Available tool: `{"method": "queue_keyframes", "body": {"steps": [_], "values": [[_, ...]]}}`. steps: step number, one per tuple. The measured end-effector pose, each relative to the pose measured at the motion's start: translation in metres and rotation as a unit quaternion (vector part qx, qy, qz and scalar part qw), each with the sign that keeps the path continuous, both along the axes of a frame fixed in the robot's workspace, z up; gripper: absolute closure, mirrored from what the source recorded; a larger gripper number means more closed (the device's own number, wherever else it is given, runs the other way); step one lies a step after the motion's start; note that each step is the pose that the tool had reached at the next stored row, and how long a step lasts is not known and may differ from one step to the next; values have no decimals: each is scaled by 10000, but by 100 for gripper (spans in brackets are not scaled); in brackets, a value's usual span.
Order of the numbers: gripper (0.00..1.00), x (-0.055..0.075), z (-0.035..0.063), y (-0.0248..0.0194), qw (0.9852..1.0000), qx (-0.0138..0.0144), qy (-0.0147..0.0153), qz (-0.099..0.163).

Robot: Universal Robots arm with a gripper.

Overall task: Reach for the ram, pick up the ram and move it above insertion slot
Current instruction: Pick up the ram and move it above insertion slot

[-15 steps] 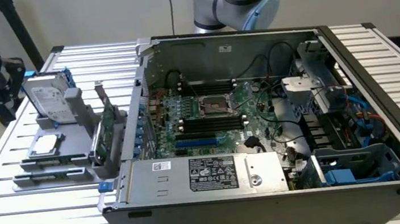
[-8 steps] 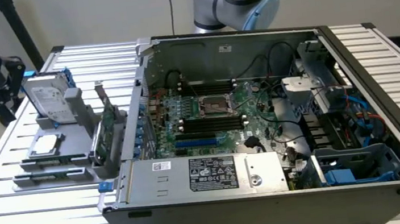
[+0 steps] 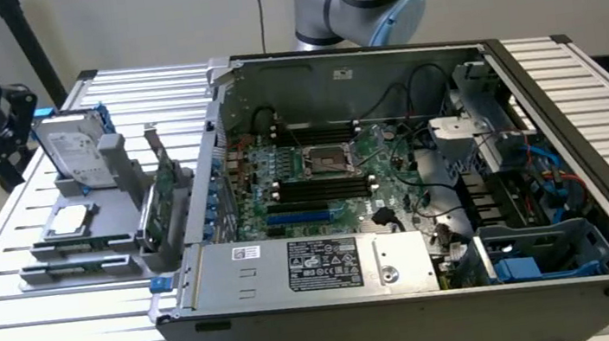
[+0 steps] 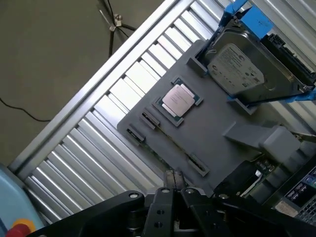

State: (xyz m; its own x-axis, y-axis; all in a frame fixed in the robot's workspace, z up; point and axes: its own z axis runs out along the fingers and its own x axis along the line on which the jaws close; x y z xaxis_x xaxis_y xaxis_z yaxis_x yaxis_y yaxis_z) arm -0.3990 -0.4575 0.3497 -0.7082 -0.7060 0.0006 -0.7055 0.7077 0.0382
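Parts sit in the grey holder (image 3: 105,204) on the slatted surface (image 3: 55,314), at nine o'clock of the open computer case (image 3: 415,314) in the exterior view: hard drive (image 3: 72,151) at twelve, processor chip (image 3: 66,219) mid-tray, expansion card (image 3: 162,197) upright at three, the ram (image 3: 79,244) edge-on in its slot near six. Hand (image 4: 174,176) hangs near that slot, fingertips pressed together, gripping nothing. Inside the case lie a motherboard (image 3: 318,177) and power supply (image 3: 316,265).
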Motion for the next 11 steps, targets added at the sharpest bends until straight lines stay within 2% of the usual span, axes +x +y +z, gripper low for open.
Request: {"method": "queue_keyframes", "body": {"steps": [3,6,11], "values": [[89,0,-2,0,9996,0,0,275],[89,-1,-4,0,9985,0,0,541],[89,0,-7,0,9950,0,0,998]]}}
